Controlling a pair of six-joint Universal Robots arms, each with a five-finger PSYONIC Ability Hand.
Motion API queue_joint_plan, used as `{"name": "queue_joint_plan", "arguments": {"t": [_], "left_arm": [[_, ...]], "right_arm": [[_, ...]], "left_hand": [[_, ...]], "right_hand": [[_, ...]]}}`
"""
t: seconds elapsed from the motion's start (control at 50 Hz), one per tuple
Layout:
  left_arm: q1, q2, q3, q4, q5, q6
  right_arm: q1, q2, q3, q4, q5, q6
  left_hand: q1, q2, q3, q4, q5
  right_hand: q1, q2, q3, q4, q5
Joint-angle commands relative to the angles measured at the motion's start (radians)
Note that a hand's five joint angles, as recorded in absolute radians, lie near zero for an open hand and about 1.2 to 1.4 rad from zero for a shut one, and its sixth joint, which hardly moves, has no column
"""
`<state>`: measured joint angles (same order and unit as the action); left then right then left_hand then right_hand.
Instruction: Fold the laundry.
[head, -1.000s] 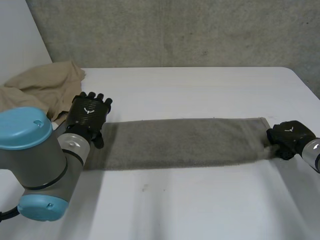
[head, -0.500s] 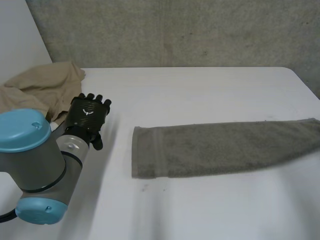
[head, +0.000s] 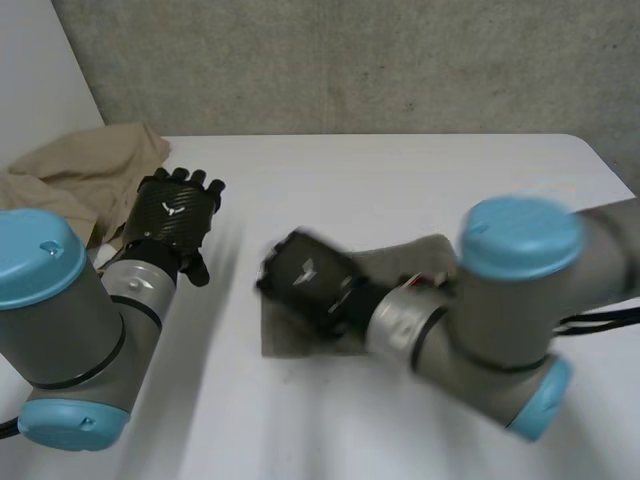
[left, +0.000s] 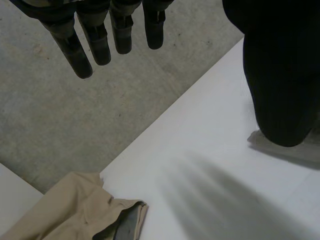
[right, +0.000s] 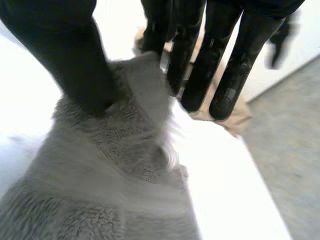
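The towel (right: 110, 190) is plain grey. The clothing (head: 80, 175) is tan. The left hand (head: 172, 215) and right hand (head: 305, 275) are black, each with a small white mark. The table (head: 400, 180) is white, the wall (head: 350, 60) mottled grey. The arms (head: 70, 325) are grey with light-blue caps (head: 520, 235).

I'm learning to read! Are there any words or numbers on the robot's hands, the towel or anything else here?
No words or numbers can be read here.
Left hand: a small white mark on its back, a shape, not letters.
Right hand: the same kind of mark, blurred.
Towel and beige cloth: no writing.
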<state>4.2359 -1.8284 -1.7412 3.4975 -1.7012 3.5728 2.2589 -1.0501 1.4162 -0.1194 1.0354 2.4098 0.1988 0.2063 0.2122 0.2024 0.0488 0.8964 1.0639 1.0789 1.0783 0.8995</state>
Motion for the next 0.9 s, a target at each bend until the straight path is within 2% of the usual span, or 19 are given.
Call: {"name": "queue_joint_plan", "arguments": {"t": [0.02,0.06,0.1,0.12,0.18,0.2,0.28,0.44,0.58,0.68,0.7,0.74,0.8,0.9], "left_arm": [[-0.022,-0.012,0.003,0.000,0.002,0.001],[-0.037,-0.015,0.012,0.000,0.002,0.001],[-0.050,-0.020,0.018,0.000,0.003,0.001],[-0.063,-0.023,0.028,0.000,0.005,0.000],[-0.091,-0.034,0.049,0.000,0.005,0.000],[-0.115,-0.046,0.063,0.000,0.003,0.000],[-0.174,-0.089,0.097,-0.002,0.003,0.001],[-0.248,-0.209,0.153,-0.038,-0.002,0.004],[-0.297,-0.219,0.127,-0.130,-0.046,-0.003],[-0.307,-0.209,0.101,-0.132,-0.089,-0.014],[-0.307,-0.207,0.101,-0.132,-0.092,-0.014],[-0.304,-0.203,0.103,-0.130,-0.098,-0.015],[-0.298,-0.203,0.109,-0.130,-0.103,-0.015],[-0.286,-0.195,0.111,-0.130,-0.106,-0.015]], "right_arm": [[0.042,0.071,-0.030,0.009,0.136,0.000],[0.031,0.039,-0.028,0.014,0.222,0.021],[0.012,0.018,-0.022,0.014,0.267,0.046],[-0.036,-0.008,-0.007,0.020,0.297,0.079],[-0.126,-0.045,0.033,0.043,0.318,0.142],[-0.181,-0.073,0.067,0.061,0.312,0.179],[-0.275,-0.117,0.156,0.093,0.269,0.245],[-0.393,-0.122,0.299,0.073,0.187,0.235],[-0.453,-0.120,0.348,0.012,0.164,0.201],[-0.482,-0.105,0.359,-0.020,0.163,0.190],[-0.486,-0.102,0.359,-0.026,0.164,0.190],[-0.495,-0.090,0.359,-0.045,0.167,0.187],[-0.496,-0.082,0.348,-0.045,0.170,0.178],[-0.524,-0.087,0.352,-0.037,0.170,0.152]], "left_hand": [[-0.024,-0.032,-0.038,-0.028,-0.049],[-0.024,-0.032,-0.038,-0.028,-0.049],[-0.024,-0.032,-0.038,-0.028,-0.049],[-0.024,-0.032,-0.038,-0.028,-0.049],[-0.024,-0.032,-0.038,-0.028,-0.049],[-0.024,-0.032,-0.038,-0.028,-0.049],[-0.024,-0.032,-0.038,-0.028,-0.049],[-0.012,-0.019,-0.025,-0.015,-0.036],[0.006,-0.002,-0.008,0.002,-0.019],[0.003,-0.005,-0.010,-0.001,-0.022],[0.003,-0.005,-0.010,-0.001,-0.022],[0.000,-0.007,-0.013,-0.004,-0.025],[0.000,-0.007,-0.013,-0.004,-0.025],[0.000,-0.007,-0.013,-0.004,-0.025]], "right_hand": [[-0.696,-0.864,-0.879,-0.878,-0.874],[-0.722,-0.889,-0.904,-0.904,-0.899],[-0.722,-0.889,-0.904,-0.904,-0.899],[-0.722,-0.889,-0.904,-0.904,-0.899],[-0.722,-0.889,-0.904,-0.904,-0.899],[-0.722,-0.889,-0.904,-0.904,-0.899],[-0.722,-0.889,-0.904,-0.904,-0.899],[-0.559,-0.727,-0.742,-0.741,-0.737],[-0.260,-0.428,-0.442,-0.442,-0.438],[-0.049,-0.216,-0.231,-0.231,-0.226],[0.013,-0.155,-0.170,-0.169,-0.165],[0.285,0.118,0.103,0.104,0.108],[0.499,0.332,0.317,0.317,0.321],[0.500,0.332,0.317,0.318,0.322]]}}
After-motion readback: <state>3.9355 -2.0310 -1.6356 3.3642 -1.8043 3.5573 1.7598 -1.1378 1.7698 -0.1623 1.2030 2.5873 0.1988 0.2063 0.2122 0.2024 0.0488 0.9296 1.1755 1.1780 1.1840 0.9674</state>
